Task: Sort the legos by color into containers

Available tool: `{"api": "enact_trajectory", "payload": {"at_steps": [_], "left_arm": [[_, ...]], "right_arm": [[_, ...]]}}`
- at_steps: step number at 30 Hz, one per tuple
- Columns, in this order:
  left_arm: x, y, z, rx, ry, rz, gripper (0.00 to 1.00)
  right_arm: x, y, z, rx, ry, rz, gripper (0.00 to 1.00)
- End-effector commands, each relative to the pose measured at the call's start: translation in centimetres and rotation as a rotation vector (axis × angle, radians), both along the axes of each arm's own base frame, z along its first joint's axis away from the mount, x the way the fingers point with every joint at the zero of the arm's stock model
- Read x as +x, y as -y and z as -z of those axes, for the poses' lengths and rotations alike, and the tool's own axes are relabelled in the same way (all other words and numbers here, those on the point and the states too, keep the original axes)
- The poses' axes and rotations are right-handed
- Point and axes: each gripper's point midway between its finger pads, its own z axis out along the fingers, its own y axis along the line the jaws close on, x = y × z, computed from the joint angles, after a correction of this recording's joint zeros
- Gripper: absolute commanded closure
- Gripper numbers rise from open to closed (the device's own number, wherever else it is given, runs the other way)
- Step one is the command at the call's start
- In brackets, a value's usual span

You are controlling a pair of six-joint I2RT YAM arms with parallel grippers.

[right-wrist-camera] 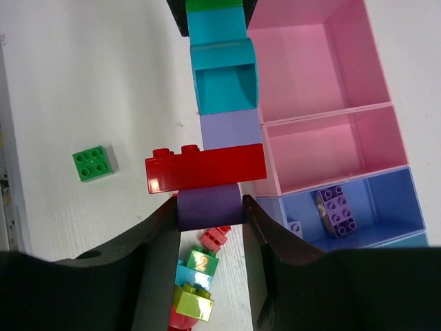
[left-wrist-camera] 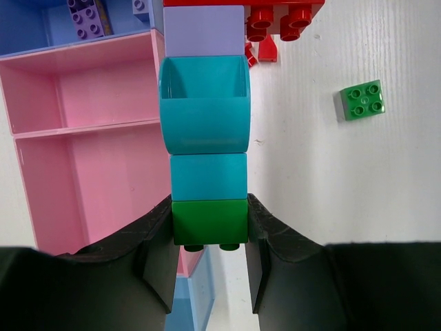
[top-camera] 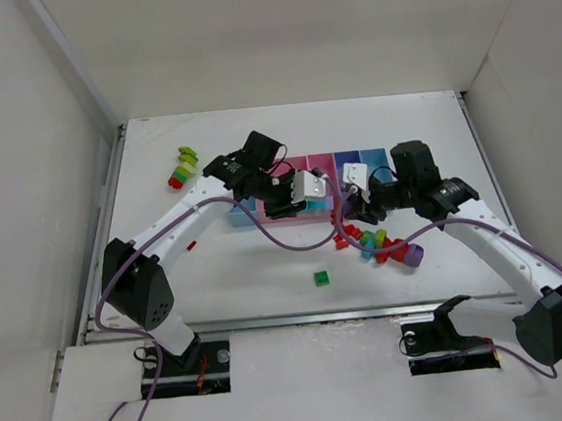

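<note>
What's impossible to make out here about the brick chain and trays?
- Top view: the brick chain between the left gripper and right gripper is mostly hidden by their wrist housings.
- Left wrist view: the chain's far end is cut off by the top edge.
- Top view: the trays are largely covered by both arms.
- Right wrist view: the loose brick pile is partly behind the fingers.

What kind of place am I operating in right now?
Probably a lab test cell, not a home: plain white walls box in a white table, colored sorting trays sit mid-table, and the left gripper and right gripper clamp one toy brick chain.
</note>
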Motion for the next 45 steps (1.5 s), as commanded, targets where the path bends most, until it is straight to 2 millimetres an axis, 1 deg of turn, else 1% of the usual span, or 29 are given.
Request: {"api": "enact_trajectory", "payload": {"at_steps": [1,3,4,7,8,9,10,12,13,14,15,16,17,18,25,27,29,30,32,33,34,36,37,38,39,40,41,44,45], "left_arm": [[-0.6,1.2,-3.6,-0.084,0.049,0.046,1.00],[-0.6,1.2,-3.6,-0.084,0.049,0.046,1.00],[-0.4,1.1,-3.5,-0.078,0.053,0.041,1.00],[-0.4,0.6,-2.6,-0.048,0.049,0.026,1.00],[-0.1,0.3,-2.9,-0.053,0.057,0.015,1.00],[-0.3,0.2,-2.5,-0.047,0.048,0.015,1.00],[0.1,-0.2,-2.8,-0.046,0.060,0.000,1.00],[0.2,-0.9,-1.8,-0.023,0.047,-0.016,1.00],[-0.1,-1.1,-2.1,-0.023,0.047,-0.016,1.00],[0.1,-1.5,-1.7,-0.017,0.039,-0.028,1.00],[0.2,-1.6,-1.6,-0.011,0.043,-0.033,1.00],[0.1,-1.7,-1.2,-0.004,0.035,-0.033,1.00],[0.3,-2.0,-1.6,-0.009,0.042,-0.043,1.00],[0.1,-2.1,-1.2,-0.003,0.034,-0.043,1.00],[-0.1,-2.5,-0.4,0.015,0.022,-0.048,1.00],[-0.1,-2.5,-0.7,0.010,0.029,-0.048,1.00],[-0.2,-2.5,-0.7,0.009,0.023,-0.054,1.00],[-0.2,-2.5,-0.7,0.007,0.013,-0.065,1.00],[-0.2,-2.4,-0.8,-0.007,0.013,-0.081,1.00],[-0.3,-2.4,-0.5,-0.010,-0.010,-0.105,1.00],[0.2,-2.2,-1.2,-0.032,0.011,-0.127,1.00],[0.8,-2.2,-1.0,-0.035,0.011,-0.175,1.00],[0.8,-2.3,-0.7,-0.035,-0.010,-0.207,1.00],[1.2,-2.3,-1.2,-0.048,0.009,-0.227,1.00],[1.1,-2.3,-1.2,-0.049,0.001,-0.235,1.00],[1.4,-2.3,-1.3,-0.052,0.007,-0.251,1.00],[1.4,-2.3,-1.3,-0.054,-0.001,-0.259,1.00],[1.3,-2.4,-1.8,-0.064,0.010,-0.274,1.00],[1.2,-2.5,-1.4,-0.058,0.003,-0.274,1.00]], "right_arm": [[-0.2,-1.5,-1.6,0.045,0.049,-0.077,0.64],[-0.4,-1.4,-1.3,0.035,0.038,-0.082,0.71],[-0.6,-1.3,-1.2,0.031,0.030,-0.082,0.77],[-0.2,-0.5,-0.5,-0.007,0.033,-0.039,0.82],[0.2,-0.1,-0.3,-0.030,0.042,-0.010,0.83],[0.1,0.4,0.1,-0.052,0.046,0.003,0.85],[0.2,0.8,0.3,-0.066,0.051,0.020,0.86],[0.5,1.6,1.1,-0.106,0.048,0.060,0.88],[0.6,2.1,1.1,-0.111,0.055,0.077,0.88],[0.5,2.1,0.7,-0.105,0.067,0.078,0.90],[0.7,2.6,1.1,-0.116,0.061,0.095,0.90],[0.7,2.6,0.7,-0.107,0.079,0.096,0.90],[0.9,3.0,0.4,-0.109,0.089,0.113,0.91],[0.9,3.0,0.4,-0.106,0.082,0.118,0.91],[1.5,3.7,0.4,-0.119,0.085,0.168,0.91],[1.9,3.4,-0.1,-0.085,0.085,0.193,0.91],[3.4,4.2,-0.9,-0.058,0.098,0.283,0.89],[4.4,4.0,-1.8,-0.016,0.131,0.308,0.89],[5.9,3.9,-1.8,0.041,0.098,0.369,0.87],[7.8,4.5,-2.6,0.075,0.131,0.440,0.87],[9.2,4.5,-1.5,0.093,0.069,0.496,0.87],[11.2,4.9,-0.5,0.083,0.031,0.559,0.87],[12.5,4.7,-1.2,0.091,0.031,0.585,0.87],[13.6,4.6,0.8,0.072,-0.028,0.614,0.87],[14.2,4.6,1.2,0.061,-0.033,0.627,0.87],[15.1,4.7,1.0,0.061,-0.033,0.652,0.87],[15.7,4.8,2.2,0.043,-0.056,0.674,0.87],[17.2,5.6,3.1,0.026,-0.075,0.767,0.81],[17.5,5.5,2.5,0.035,-0.064,0.767,0.78]]}}
